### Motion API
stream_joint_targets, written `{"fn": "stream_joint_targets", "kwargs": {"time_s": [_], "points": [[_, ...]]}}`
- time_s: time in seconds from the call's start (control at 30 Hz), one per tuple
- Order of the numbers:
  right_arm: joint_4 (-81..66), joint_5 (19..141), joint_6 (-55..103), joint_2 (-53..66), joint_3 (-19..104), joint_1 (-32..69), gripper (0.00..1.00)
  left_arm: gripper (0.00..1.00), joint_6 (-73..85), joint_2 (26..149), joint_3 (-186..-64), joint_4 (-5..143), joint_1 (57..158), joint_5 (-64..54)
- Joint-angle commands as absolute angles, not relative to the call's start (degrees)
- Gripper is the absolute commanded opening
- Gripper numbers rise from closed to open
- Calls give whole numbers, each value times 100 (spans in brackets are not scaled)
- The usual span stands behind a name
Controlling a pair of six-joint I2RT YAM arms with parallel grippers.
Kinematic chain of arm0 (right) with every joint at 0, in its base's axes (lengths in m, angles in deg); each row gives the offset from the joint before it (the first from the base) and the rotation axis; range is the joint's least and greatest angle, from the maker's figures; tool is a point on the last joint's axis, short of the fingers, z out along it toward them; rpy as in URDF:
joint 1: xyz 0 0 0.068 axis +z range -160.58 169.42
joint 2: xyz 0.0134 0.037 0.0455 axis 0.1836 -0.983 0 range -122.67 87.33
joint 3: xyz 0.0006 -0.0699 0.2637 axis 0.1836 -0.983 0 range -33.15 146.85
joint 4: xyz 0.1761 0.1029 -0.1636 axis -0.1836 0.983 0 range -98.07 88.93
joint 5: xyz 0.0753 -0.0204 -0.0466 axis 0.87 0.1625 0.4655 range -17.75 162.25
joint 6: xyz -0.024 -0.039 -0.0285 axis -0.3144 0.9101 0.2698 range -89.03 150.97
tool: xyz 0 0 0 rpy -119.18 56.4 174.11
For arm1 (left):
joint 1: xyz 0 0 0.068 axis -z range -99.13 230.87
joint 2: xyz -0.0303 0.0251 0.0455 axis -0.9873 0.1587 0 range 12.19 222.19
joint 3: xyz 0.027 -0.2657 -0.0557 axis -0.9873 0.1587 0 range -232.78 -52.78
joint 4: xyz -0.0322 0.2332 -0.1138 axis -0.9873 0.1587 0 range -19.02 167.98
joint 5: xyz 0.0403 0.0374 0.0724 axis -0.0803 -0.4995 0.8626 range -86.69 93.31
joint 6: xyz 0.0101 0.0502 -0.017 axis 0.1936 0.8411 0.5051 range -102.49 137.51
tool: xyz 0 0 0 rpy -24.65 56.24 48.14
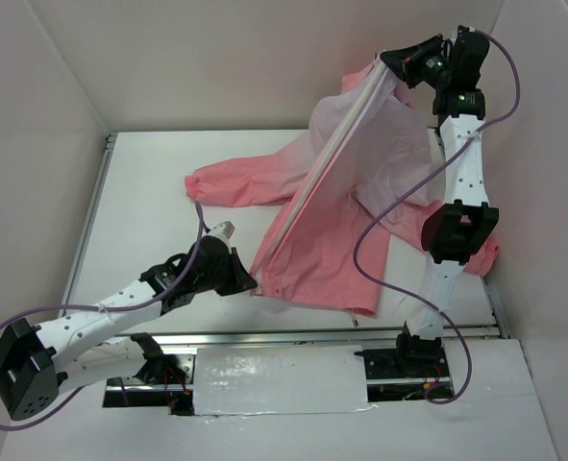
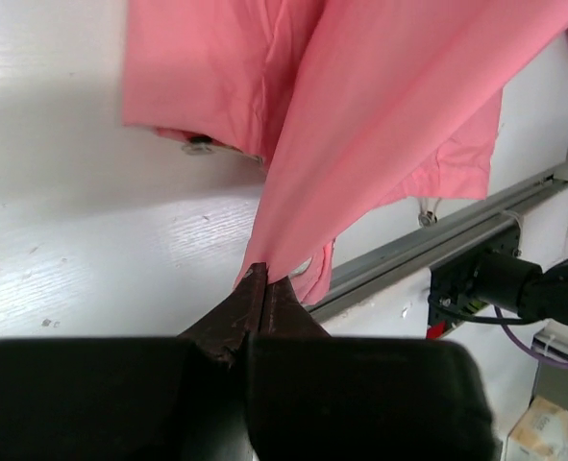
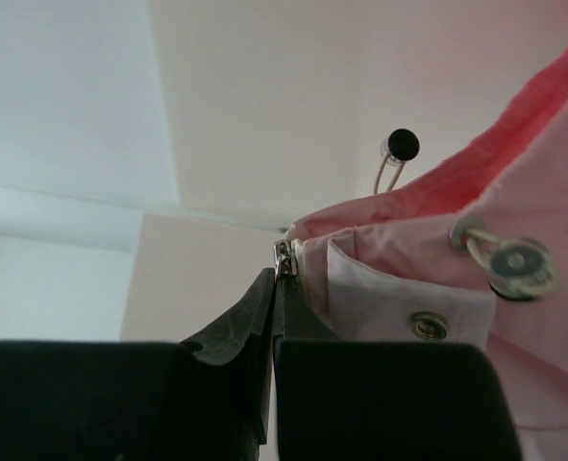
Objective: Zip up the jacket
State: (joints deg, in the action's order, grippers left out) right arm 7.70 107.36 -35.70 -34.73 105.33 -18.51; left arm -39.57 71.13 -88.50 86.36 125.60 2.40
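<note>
my L arm stretched low over bench (image 1: 139, 211), L end effector (image 1: 252, 284) pinching jacket (image 1: 332, 250) hem, R arm reared high, R end effector (image 1: 387, 58) nipping zipper pull (image 3: 284, 257) at collar, thin pink fabric taut btwn

The jacket (image 1: 341, 221) runs from the lower middle of the top view to the upper right, left gripper (image 1: 252, 285) at its low end, right gripper (image 1: 391, 60) at its top. One sleeve (image 1: 235, 184) lies left on the table (image 1: 139, 240).
</note>
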Motion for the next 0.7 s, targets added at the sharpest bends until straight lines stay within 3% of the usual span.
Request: {"fn": "stream_joint_targets", "kwargs": {"time_s": [0.0, 0.13, 0.2, 0.33, 0.43, 0.63, 0.67], "points": [[158, 8475, -2705, -2756, 10778, -2157, 0, 0, -3804, 7152, -8495, 11037, 12692, 173], [-1228, 9955, -2765, -2420, 9255, -2096, 0, 0, -3303, 6906, -8468, 9637, 12701, -1002], [-750, 10485, -2389, -2753, 9489, -1824, 0, 0, -2988, 6870, -8626, 9035, 12736, -1704], [72, 10135, -1553, -3035, 9562, -1182, 0, 0, -2284, 7501, -9581, 8724, 12947, -2164], [-166, 10073, -1657, -3053, 9227, -892, 0, 9, -2046, 7993, -9935, 8751, 13123, -2218], [27, 10291, -1702, -3421, 9921, -707, 1, 41, -2124, 8496, -10164, 8776, 13369, -1991], [88, 10362, -1728, -3457, 10122, -707, 20, 52, -2177, 8479, -10199, 8968, 13378, -1624]]}}
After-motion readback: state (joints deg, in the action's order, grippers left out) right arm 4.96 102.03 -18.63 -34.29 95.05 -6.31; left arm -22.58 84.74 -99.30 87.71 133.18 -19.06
